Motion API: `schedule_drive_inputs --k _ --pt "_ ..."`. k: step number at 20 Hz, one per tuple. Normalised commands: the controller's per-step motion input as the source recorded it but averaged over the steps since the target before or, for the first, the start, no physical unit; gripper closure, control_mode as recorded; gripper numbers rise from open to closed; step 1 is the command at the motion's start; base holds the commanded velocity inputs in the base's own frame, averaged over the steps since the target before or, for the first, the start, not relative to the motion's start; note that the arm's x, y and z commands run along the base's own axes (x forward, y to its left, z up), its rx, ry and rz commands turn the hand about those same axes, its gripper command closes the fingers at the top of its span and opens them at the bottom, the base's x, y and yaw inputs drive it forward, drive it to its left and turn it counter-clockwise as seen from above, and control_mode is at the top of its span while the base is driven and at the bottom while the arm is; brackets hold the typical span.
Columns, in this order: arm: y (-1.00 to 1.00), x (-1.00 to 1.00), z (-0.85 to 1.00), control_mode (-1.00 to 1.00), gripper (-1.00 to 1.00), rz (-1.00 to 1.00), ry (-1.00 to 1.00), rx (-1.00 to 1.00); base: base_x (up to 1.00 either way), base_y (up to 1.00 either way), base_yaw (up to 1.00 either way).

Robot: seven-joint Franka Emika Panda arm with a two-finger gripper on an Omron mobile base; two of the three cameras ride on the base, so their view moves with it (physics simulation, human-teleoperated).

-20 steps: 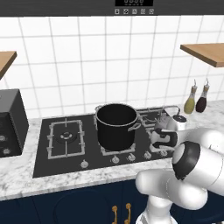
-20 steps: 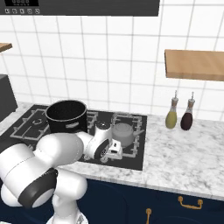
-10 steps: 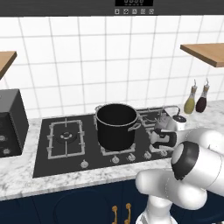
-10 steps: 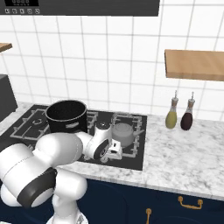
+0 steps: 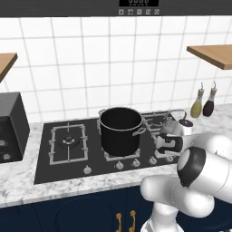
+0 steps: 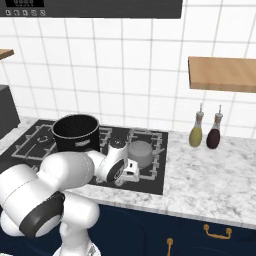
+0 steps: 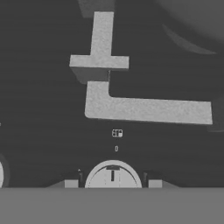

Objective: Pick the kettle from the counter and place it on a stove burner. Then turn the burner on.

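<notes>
The small silvery kettle (image 5: 179, 127) (image 6: 141, 152) stands upright on the right burner of the black stove (image 5: 47, 167), right of the stockpot. My gripper (image 7: 113, 184) hangs low over the stove's front right edge, just in front of the kettle. In the hand view a round pale burner knob (image 7: 113, 175) sits between my two fingertips (image 7: 71, 183), with only slim gaps on either side. My jaws are narrowly open around it and hold nothing. Beyond the knob lies a grey bar of the burner grate (image 7: 144, 109). The marbled counter (image 5: 90, 182) (image 6: 210, 185) runs around the stove.
A big black stockpot (image 5: 120, 129) (image 6: 75, 132) fills the middle burner. Two bottles (image 5: 197, 106) (image 6: 214, 136) stand at the back right under a wooden shelf (image 6: 222, 74). More knobs (image 5: 119, 165) line the stove's front. A black appliance (image 5: 11, 127) stands at the far left.
My jaws have drawn in from wide open to close around the burner knob. The arm, the kettle and the pot have stayed where they were.
</notes>
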Motion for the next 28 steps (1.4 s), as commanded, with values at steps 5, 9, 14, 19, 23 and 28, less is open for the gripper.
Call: schedule_drive_inputs --k 5,9,14,19,23,28 --pt "0.0 -0.21 0.0 -1.0 1.0 0.29 0.0 -0.07 0.0 0.0 0.0" --pt "0.0 -0.21 0.0 -1.0 1.0 0.34 0.0 -0.11 0.0 0.0 0.0" --pt "0.0 -0.25 0.0 -1.0 1.0 0.35 0.0 -0.12 0.0 0.0 0.0" --pt "0.0 -0.32 0.0 -1.0 1.0 0.37 -0.01 -0.12 0.0 0.0 0.0" --pt "0.0 -0.31 0.0 -1.0 1.0 0.39 -0.05 -0.11 0.0 0.0 0.0" --pt "0.0 -0.22 0.0 -1.0 1.0 0.41 -0.06 -0.11 0.0 0.0 0.0"
